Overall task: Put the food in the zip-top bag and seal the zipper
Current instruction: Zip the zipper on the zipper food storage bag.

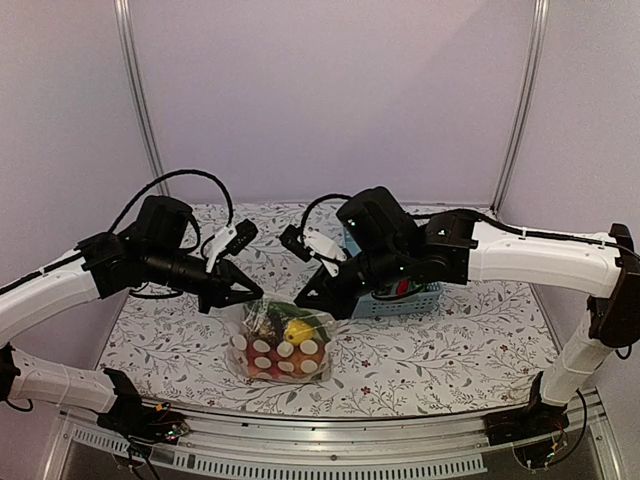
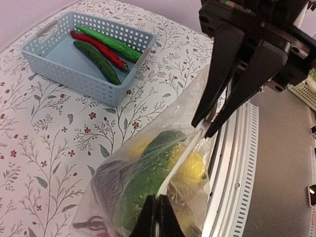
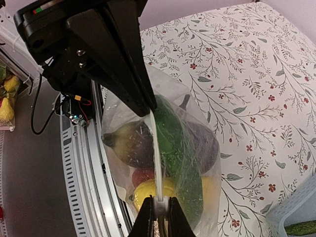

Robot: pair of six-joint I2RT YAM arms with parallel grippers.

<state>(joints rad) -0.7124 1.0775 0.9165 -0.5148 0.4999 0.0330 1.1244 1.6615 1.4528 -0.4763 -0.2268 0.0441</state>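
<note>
Clear plastic dotted with white, the zip-top bag [image 1: 280,345] stands close to the near edge of the surface [image 1: 450,350], about midway between its left and right edges. Its mouth faces up, and the zipper [image 3: 157,158] runs as a thin taut strip between the two arms. The left end effector [image 1: 255,297] is closed tight on one end of that strip, and the right end effector [image 1: 305,300] is clamped on the other end, so both pinch the mouth edge. Inside the bag lies food: a yellow lemon-like piece [image 1: 298,330], a green cucumber [image 3: 173,138], a dark eggplant [image 3: 202,143] and a red round piece [image 3: 143,175]. A light-blue basket [image 2: 74,81] sits toward the right edge, apart from the bag, holding two more cucumbers [image 2: 98,61] and a red chili [image 2: 98,49].
</note>
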